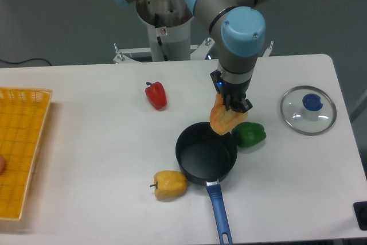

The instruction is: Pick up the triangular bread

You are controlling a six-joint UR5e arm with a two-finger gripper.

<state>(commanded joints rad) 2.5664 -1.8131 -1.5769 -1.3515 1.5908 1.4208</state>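
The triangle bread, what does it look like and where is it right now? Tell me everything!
The triangular bread is a golden orange-tan wedge with a rough, crusty-looking surface. The gripper is shut on its upper part, and it hangs tilted, one corner pointing down. It looks lifted off the white table, over the far rim of the black pan, just left of the green pepper. Only the gripper seems to touch it.

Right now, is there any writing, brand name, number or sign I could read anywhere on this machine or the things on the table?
None can be read.
Small sticker with a red mark on the robot's base column: too small and blurred to read.
Blue light on the pincer, which holds the triangular bread: a glow, no text.
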